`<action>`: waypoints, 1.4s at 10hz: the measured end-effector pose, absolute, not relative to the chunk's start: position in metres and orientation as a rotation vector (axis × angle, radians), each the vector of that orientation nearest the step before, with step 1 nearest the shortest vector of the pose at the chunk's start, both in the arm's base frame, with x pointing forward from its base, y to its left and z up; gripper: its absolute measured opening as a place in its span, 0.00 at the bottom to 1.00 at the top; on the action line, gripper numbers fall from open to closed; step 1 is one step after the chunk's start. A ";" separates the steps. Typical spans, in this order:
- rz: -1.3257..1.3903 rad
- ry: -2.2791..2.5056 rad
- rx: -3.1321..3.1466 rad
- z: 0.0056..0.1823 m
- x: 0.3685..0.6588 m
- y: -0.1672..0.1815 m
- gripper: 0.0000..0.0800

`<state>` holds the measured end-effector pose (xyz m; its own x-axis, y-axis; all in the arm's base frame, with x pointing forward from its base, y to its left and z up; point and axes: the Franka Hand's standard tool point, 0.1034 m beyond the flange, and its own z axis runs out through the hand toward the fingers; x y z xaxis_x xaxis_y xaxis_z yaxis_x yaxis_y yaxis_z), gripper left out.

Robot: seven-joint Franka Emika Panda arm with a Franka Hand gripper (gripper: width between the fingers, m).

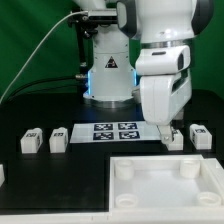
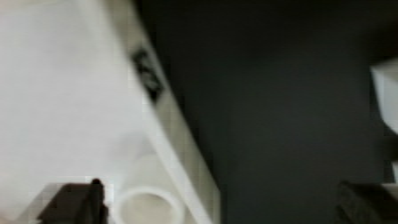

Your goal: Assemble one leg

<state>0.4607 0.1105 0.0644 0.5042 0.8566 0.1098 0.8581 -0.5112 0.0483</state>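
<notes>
Several small white legs with black-and-white tags lie in a row on the black table: two at the exterior view's left (image 1: 31,141) (image 1: 59,139) and two at its right (image 1: 175,138) (image 1: 201,136). My gripper (image 1: 169,128) hangs low, just above and in front of the leg third along. In the blurred wrist view the gripper (image 2: 217,205) is open, its dark fingertips (image 2: 71,203) far apart with nothing held. The large white panel (image 2: 63,110) and one round corner socket (image 2: 151,205) lie near one finger. A white shape at the frame edge (image 2: 386,95) may be a leg.
The marker board (image 1: 113,131) lies between the two pairs of legs. The large white panel with corner sockets (image 1: 165,185) fills the front right. The robot base (image 1: 108,70) stands behind. A small white part (image 1: 2,172) shows at the left edge.
</notes>
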 end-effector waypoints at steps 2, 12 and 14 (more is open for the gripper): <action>-0.214 -1.199 -2.862 0.080 0.457 0.147 0.81; 0.046 -0.032 -3.027 0.062 0.436 0.170 0.81; 0.364 -0.048 -3.023 0.064 0.431 0.168 0.81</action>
<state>0.4308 0.1678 0.0636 0.9710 0.0430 -0.2352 0.0199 -0.9948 -0.0995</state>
